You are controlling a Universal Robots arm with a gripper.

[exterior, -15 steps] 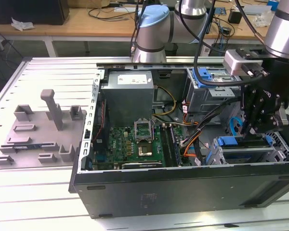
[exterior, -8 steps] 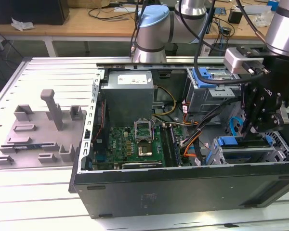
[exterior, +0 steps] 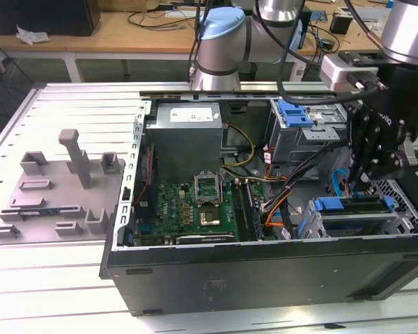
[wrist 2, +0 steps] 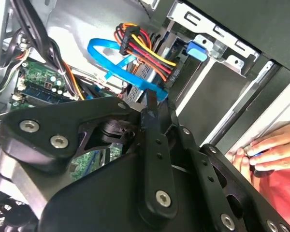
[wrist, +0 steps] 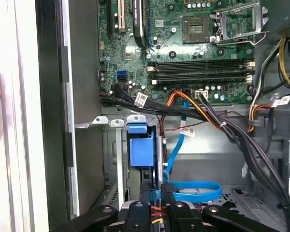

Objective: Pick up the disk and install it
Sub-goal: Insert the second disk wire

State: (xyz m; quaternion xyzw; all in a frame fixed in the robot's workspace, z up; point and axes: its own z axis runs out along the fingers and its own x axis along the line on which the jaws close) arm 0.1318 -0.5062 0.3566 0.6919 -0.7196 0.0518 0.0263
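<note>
The 2 black fingers [wrist: 168,193] of the gripper [exterior: 359,182] are seen drawn close together with a narrow gap between them; whether anything is clamped cannot be told. The gripper is lowered into the open black tower computer case [exterior: 265,271], which is laid on its side on the slatted grey metal worktop [exterior: 56,111]. The disk [wrist: 138,150], a silver-grey hard drive in a bright blue plastic carrier frame, is seated edge-on in the metal drive cage at the case's end, on the exterior view's right, with the fingertips just beside its end. A light blue flat data cable [wrist: 195,188] is looped near the fingers, and the green motherboard [exterior: 195,205] is exposed beside the cage. A person's hand [wrist 2: 268,150] is rested outside the case wall.
</note>
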